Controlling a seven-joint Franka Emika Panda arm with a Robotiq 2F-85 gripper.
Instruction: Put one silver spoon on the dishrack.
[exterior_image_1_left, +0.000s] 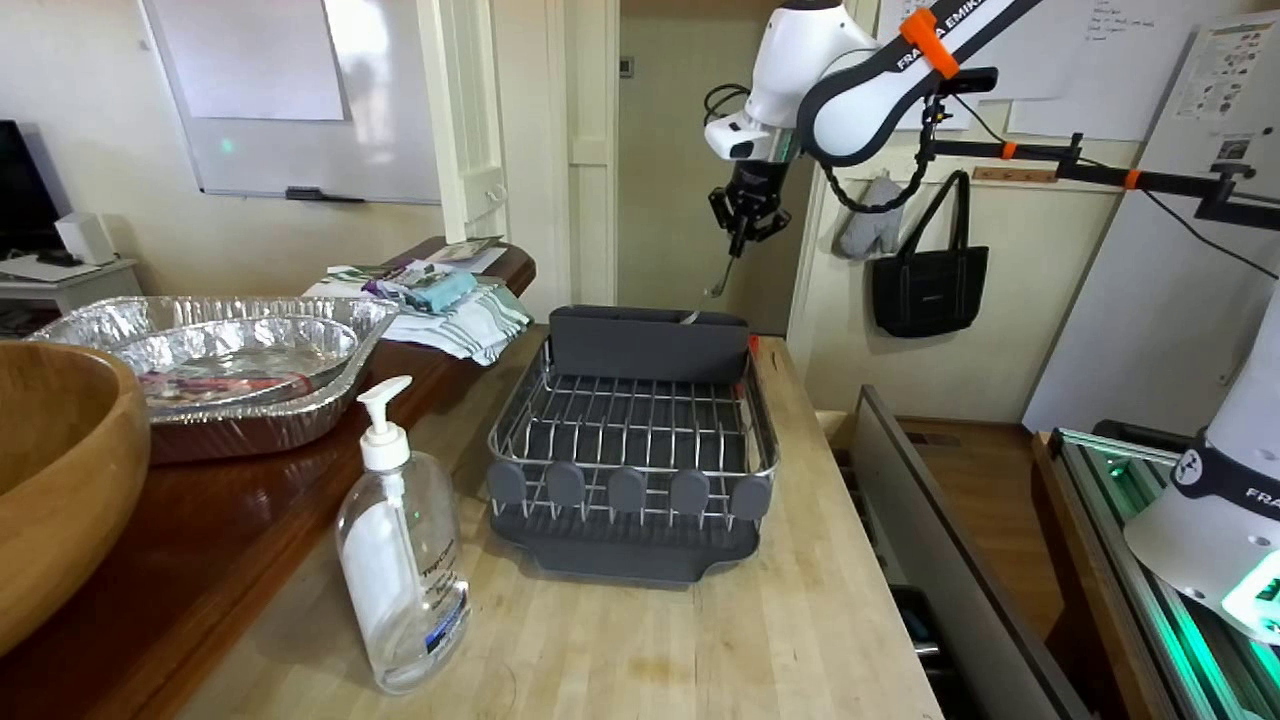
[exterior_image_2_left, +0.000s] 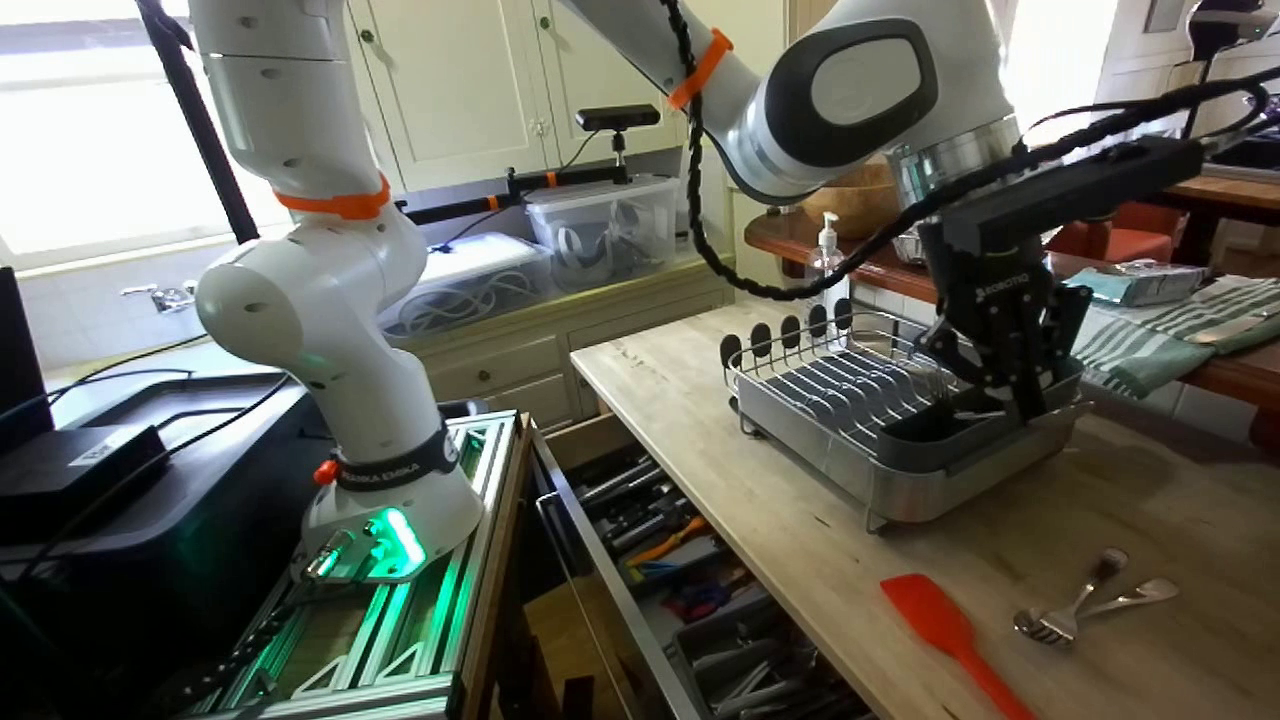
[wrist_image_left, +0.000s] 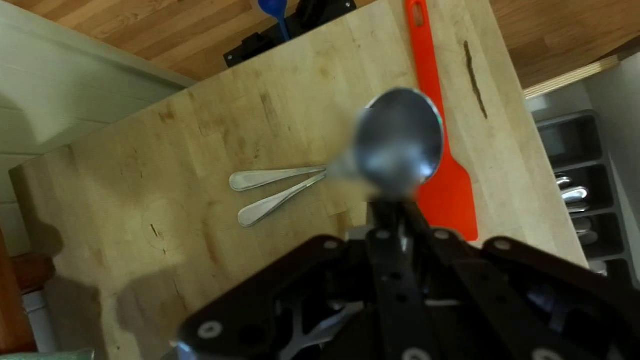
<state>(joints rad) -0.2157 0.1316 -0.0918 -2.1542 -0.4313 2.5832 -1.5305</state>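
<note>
My gripper (exterior_image_1_left: 738, 243) is shut on the handle of the silver spoon (exterior_image_1_left: 726, 275); the spoon hangs bowl down. In the wrist view the spoon's bowl (wrist_image_left: 402, 142) shows just beyond the closed fingertips (wrist_image_left: 397, 215). The dishrack (exterior_image_1_left: 625, 545) stands on the wooden counter, with a dark grey caddy (exterior_image_1_left: 650, 345) at its end. In an exterior view the gripper is above and behind the caddy. In an exterior view the fingertips (exterior_image_2_left: 1028, 405) overlap the caddy (exterior_image_2_left: 925, 450) of the dishrack (exterior_image_2_left: 820, 430), and the held spoon is hidden there.
A red spatula (exterior_image_2_left: 940, 620) and two crossed utensils (exterior_image_2_left: 1080, 605), at least one a fork, lie on the counter near the caddy. A soap bottle (exterior_image_1_left: 405, 560) stands beside the rack. An open drawer (exterior_image_2_left: 720, 610) holds cutlery. A slim pale end (exterior_image_1_left: 690, 317) shows at the caddy.
</note>
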